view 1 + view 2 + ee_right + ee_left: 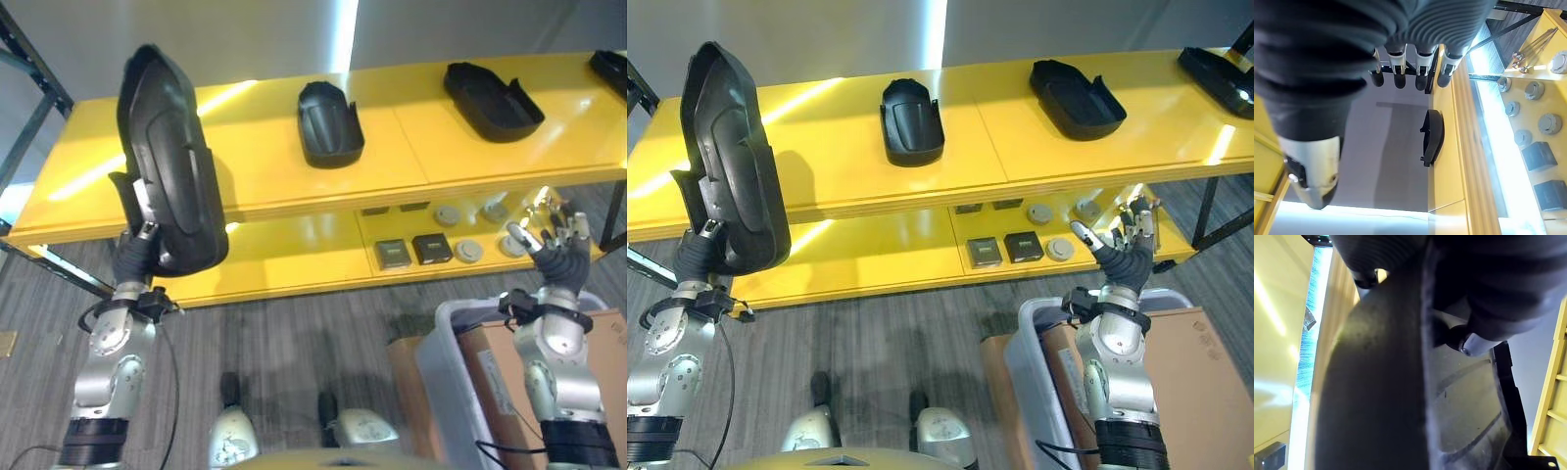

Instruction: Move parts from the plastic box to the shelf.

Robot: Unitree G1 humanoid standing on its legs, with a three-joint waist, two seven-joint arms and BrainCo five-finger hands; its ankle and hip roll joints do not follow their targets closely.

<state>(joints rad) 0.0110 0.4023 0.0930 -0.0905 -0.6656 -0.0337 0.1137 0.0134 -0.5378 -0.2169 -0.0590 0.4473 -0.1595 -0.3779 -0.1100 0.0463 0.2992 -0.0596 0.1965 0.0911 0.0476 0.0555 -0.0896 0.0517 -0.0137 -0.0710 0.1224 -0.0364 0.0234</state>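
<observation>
- part (167, 162), a long black moulded shell, stands nearly upright at the far left, its lower end gripped by the left hand (132, 253); it is raised in front of the left end of the yellow shelf (255, 162) and has not been set down.
- left hand is clenched round the part's bottom edge; the left wrist view shows the dark cover pressed against the part's ribbed inner face.
- step in hand, as i judge it: carrying this part to the shelf's top board, with the placing yet to come.
- next move likely calls for reaching forward over the board's front edge, tipping the part from upright to flat, and lowering it onto the bare stretch at the left, apart from the second part (330, 122) lying near the middle.
- third part (493, 100) lies further right on the same board, and a fourth (609, 69) shows at the far right edge.
- lower board carries small dark blocks (411, 250) and round grey discs (468, 251) towards its right side.
- right hand (1125, 253) is held up with its fingers spread and relaxed, grasping nothing, in front of the lower board.
- box (1043, 367), pale plastic, sits on the floor below the right arm, beside a brown carton (1190, 382); i cannot tell what parts remain in it.
</observation>
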